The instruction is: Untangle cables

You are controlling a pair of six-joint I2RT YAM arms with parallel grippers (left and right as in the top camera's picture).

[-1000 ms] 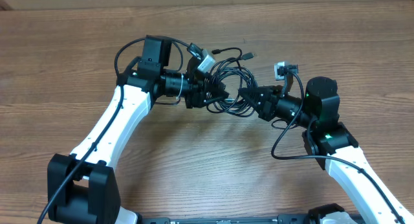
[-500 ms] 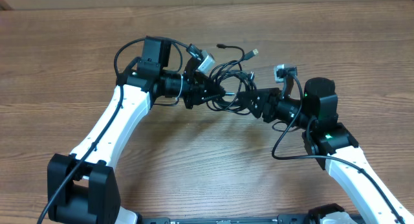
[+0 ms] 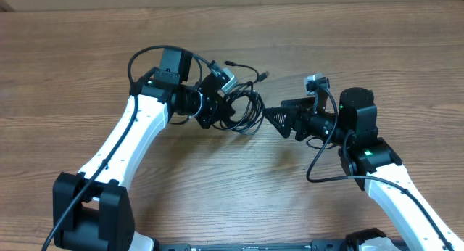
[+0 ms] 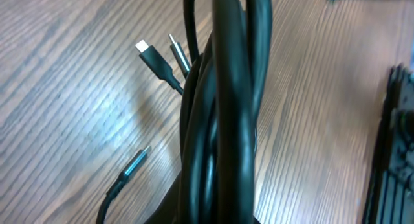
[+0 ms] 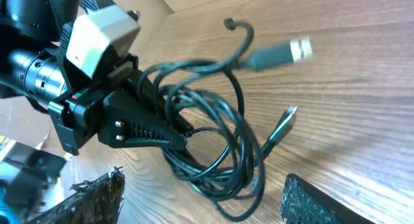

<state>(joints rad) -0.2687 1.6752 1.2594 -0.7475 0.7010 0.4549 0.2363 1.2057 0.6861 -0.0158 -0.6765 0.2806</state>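
Observation:
The cables (image 3: 245,109) are a tangled bundle of thin black loops, lifted at the table's middle with plug ends sticking out toward the back. My left gripper (image 3: 223,109) is shut on the bundle's left side. In the left wrist view the cables (image 4: 223,107) fill the centre and hide my fingertips; loose plugs (image 4: 154,57) hang over the wood. My right gripper (image 3: 281,113) stands open just right of the bundle, not touching it. In the right wrist view the cables (image 5: 213,153) hang from the left gripper (image 5: 139,130), beyond my open right gripper (image 5: 207,211).
Brown wooden table (image 3: 217,193) all around. A silver-tipped USB plug (image 5: 284,54) and a smaller plug (image 5: 284,123) stick out from the bundle. The two arms face each other closely at mid-table; the right arm's own thick wire (image 3: 319,160) loops beside it.
My right gripper opened, let go of the cables and stayed about where it was. The left gripper shut on the bundle and carried it slightly left.

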